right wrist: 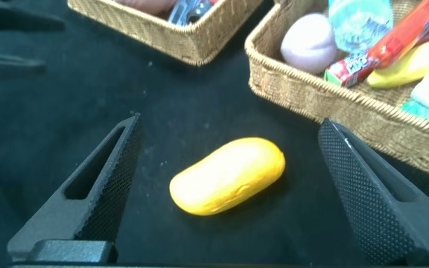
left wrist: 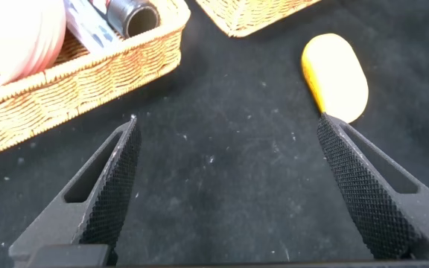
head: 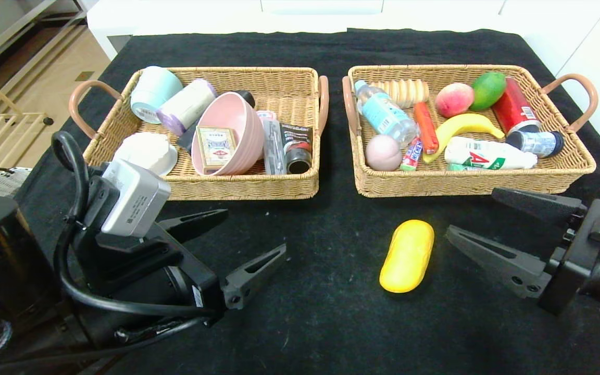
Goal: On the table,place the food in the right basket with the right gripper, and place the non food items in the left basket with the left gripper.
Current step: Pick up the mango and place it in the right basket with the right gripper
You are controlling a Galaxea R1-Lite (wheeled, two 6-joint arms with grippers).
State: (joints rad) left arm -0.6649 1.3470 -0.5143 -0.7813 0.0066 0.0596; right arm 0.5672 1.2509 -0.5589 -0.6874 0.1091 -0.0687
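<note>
One food item left: oblong yellow fruit (head: 407,255) on black-cloth counter (head: 321,312).
Remainder sorted into wicker baskets (head: 487,182); right end effector (head: 479,219) spread apart, empty, beside fruit.

Left end effector (head: 250,234) low at near left, jaws spread wide, right end effector (head: 479,219) low at right, jaws wide apart

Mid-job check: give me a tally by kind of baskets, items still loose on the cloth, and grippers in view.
Baskets: 2, the left basket and the right basket
Loose items on the table: 1, the yellow fruit
Grippers: 2, the left gripper and the right gripper, jaws open
Total: 5
</note>
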